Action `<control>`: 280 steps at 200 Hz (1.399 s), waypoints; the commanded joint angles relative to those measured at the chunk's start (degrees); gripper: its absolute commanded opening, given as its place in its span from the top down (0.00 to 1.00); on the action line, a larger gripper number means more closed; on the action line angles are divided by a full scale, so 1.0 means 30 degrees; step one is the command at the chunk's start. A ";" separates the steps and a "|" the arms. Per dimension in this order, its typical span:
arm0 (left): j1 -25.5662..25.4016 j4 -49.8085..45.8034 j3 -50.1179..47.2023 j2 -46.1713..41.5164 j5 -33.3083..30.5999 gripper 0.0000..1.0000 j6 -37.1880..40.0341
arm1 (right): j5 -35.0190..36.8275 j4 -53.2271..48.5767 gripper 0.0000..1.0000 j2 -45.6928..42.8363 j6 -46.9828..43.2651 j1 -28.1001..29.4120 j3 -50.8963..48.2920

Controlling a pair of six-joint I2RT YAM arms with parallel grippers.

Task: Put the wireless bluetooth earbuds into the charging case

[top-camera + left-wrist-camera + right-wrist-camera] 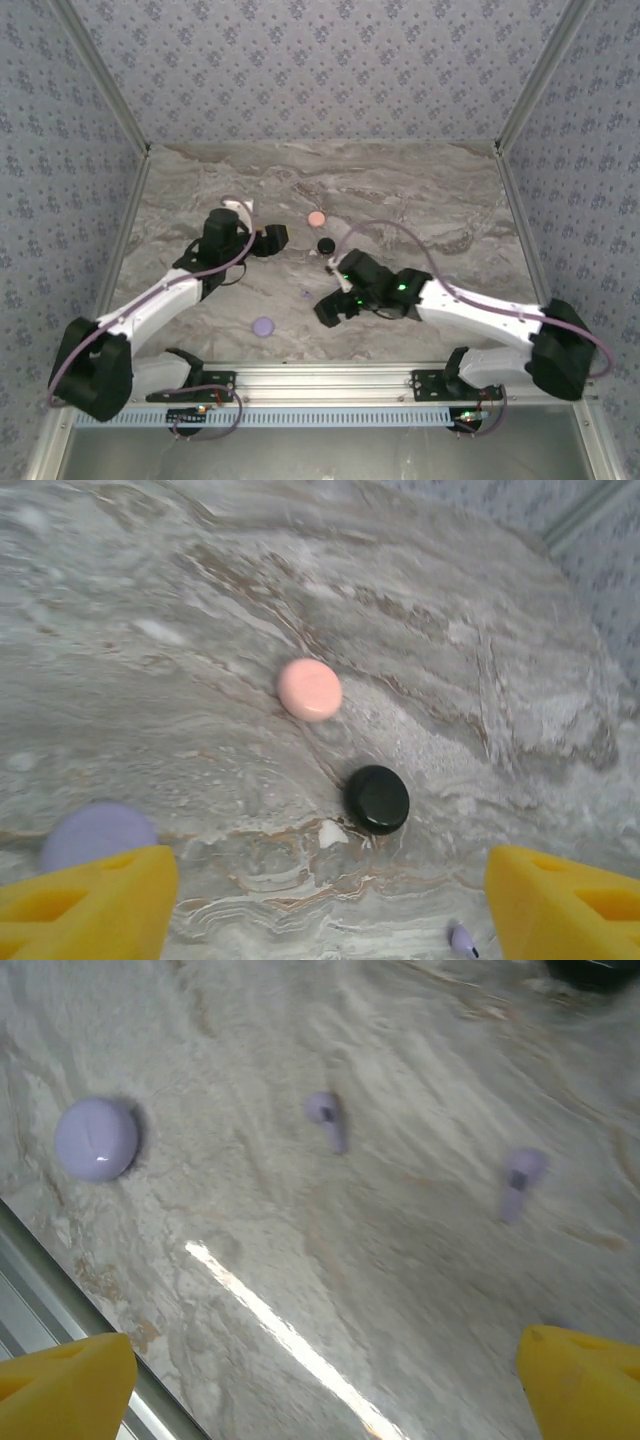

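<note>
Small lavender short-stemmed earbud [325,1120] and second lavender earbud [520,1182] lie loose on grey marble tabletop [420,1290], apart from closed round lavender case [95,1138]. Right gripper [320,1385] and left gripper [325,905]: jaws wide apart, empty

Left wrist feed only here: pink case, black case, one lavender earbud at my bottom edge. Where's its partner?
Observer: The right wrist camera has both: first lavender earbud and second lavender earbud, lying apart, neither in a case.
Operator: And the right gripper?
Observer: From above, the right gripper sits on the near side of the black case, to the right of the lavender case.
Operator: Lavender case open?
Observer: In the right wrist camera its lid looks closed.
</note>
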 commanded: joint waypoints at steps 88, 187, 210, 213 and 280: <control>0.5761 -0.2139 -0.2739 -0.3672 0.1935 0.08 -0.1525 | 0.2609 -0.3201 0.05 1.2172 -0.0123 0.5412 1.1272; 0.6818 -0.1878 -0.3286 -0.3694 0.2496 0.06 -0.1715 | 0.3170 -0.4967 0.24 1.6089 0.1081 0.5710 1.4386; 0.6804 -0.1875 -0.3328 -0.3700 0.2503 0.06 -0.1738 | 0.3367 -0.4949 0.28 1.6558 0.1079 0.5705 1.4607; 0.6819 -0.1875 -0.3316 -0.3687 0.2510 0.06 -0.1737 | 0.3393 -0.4959 0.29 1.6597 0.1080 0.5704 1.4640; 0.6799 -0.1988 -0.3116 -0.3701 0.3111 0.06 -0.1775 | 0.4671 -0.3613 0.51 1.5287 0.0679 0.5659 1.3095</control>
